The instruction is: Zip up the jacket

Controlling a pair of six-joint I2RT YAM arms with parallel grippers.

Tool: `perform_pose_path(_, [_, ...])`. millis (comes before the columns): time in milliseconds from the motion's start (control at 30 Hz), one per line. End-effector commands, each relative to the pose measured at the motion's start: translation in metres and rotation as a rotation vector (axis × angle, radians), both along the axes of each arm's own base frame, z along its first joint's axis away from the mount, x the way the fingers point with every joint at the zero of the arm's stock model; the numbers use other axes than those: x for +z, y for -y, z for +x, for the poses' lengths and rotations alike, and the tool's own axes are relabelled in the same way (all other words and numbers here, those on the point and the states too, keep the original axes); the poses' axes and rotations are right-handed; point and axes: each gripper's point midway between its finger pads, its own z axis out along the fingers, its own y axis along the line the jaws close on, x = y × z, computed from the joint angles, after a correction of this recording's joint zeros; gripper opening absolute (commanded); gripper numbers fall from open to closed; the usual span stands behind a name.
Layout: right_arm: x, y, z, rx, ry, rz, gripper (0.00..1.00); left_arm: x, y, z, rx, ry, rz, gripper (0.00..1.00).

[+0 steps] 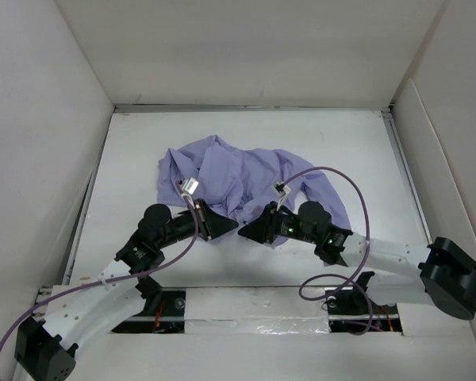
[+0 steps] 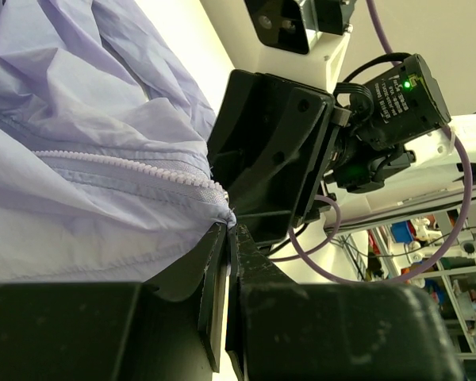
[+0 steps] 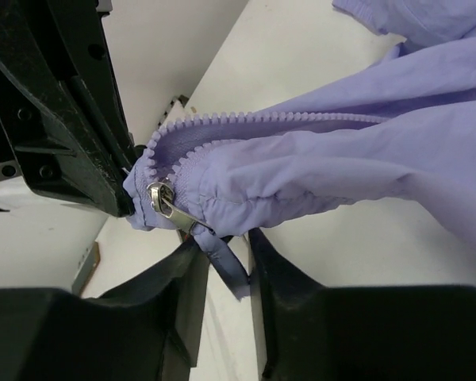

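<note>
Thin soft lavender-purple fabric jacket [image 1: 246,178] crumpled mid-table; judged light, limp, slippery. Hem end by zipper teeth [image 2: 119,165] clamped by left gripper [image 2: 228,238]. Right gripper [image 3: 226,254] closure untellable. Silver metal slider [image 3: 163,198] best pinched.

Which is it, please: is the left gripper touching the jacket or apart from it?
Touching. The left wrist view shows the left gripper pinching the jacket between its jaws at the zipper end.

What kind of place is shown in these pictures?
Probably a robotics lab: the left arm and right arm bolted to a white table, plain white walls around it, and cluttered shelves seen in the left wrist view.
</note>
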Motion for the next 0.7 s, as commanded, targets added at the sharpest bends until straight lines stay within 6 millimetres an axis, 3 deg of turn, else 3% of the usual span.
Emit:
perform_pose_path(0, [0.038, -0.007, 0.000, 0.021, 0.081, 0.094, 0.28, 0.017, 0.002, -0.005, -0.029, 0.054, -0.042, 0.00])
perform_pose_path(233, [0.035, 0.000, -0.007, 0.029, 0.049, 0.087, 0.11, 0.018, 0.001, -0.005, -0.023, 0.059, -0.042, 0.00])
perform_pose_path(367, [0.043, 0.005, -0.016, 0.040, 0.026, 0.076, 0.00, 0.014, 0.000, -0.005, -0.022, 0.054, -0.026, 0.00])
perform_pose_path(433, [0.038, 0.008, -0.022, 0.043, -0.003, 0.020, 0.00, 0.010, 0.000, -0.004, -0.019, 0.049, -0.011, 0.00])
perform_pose_path(467, [0.052, 0.010, -0.022, 0.045, 0.011, 0.032, 0.00, 0.006, -0.001, -0.004, -0.016, 0.046, 0.001, 0.00])
perform_pose_path(533, [0.049, 0.012, -0.031, 0.081, -0.020, -0.019, 0.00, 0.003, -0.002, -0.003, -0.010, 0.043, 0.017, 0.00])
perform_pose_path(667, [0.064, 0.010, -0.050, 0.206, -0.027, -0.047, 0.00, -0.007, -0.005, -0.002, 0.005, 0.034, 0.053, 0.00])
